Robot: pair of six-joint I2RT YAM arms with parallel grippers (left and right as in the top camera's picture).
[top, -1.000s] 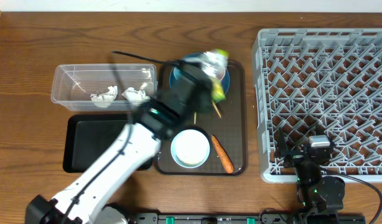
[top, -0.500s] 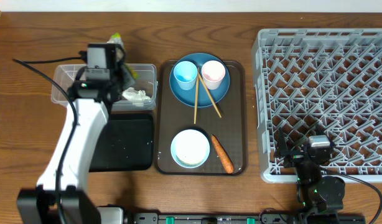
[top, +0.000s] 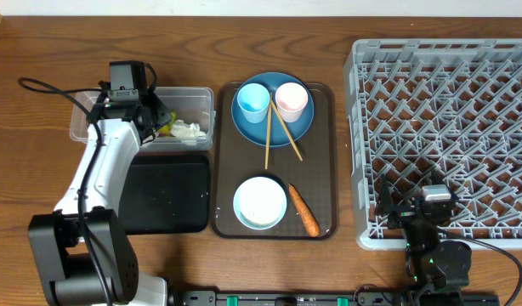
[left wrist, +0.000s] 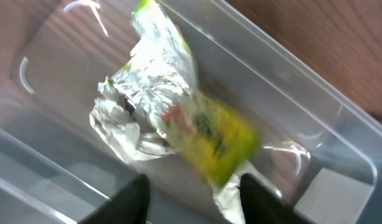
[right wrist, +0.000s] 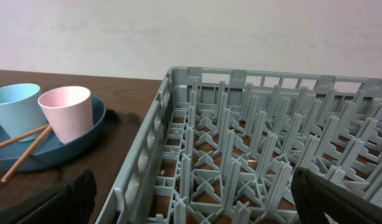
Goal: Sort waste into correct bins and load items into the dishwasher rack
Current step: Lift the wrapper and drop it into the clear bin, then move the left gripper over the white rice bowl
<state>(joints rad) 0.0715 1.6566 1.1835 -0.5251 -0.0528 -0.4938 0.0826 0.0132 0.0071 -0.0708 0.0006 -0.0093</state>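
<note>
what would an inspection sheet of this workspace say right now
surface: wooden table, brown serving tray in the middle
job's things: wrapper and tissue in clear tub; black tray beside it; blue cup, pink cup and chopsticks on blue plate; bowl and carrot on the serving tray; rack holds no dishes
clutter: nothing seen
grippers: left pincer open above the tub; right pincer open by the rack's near edge
cables: black cable loops from the left arm over the table
surroundings: pale wall behind the table
</note>
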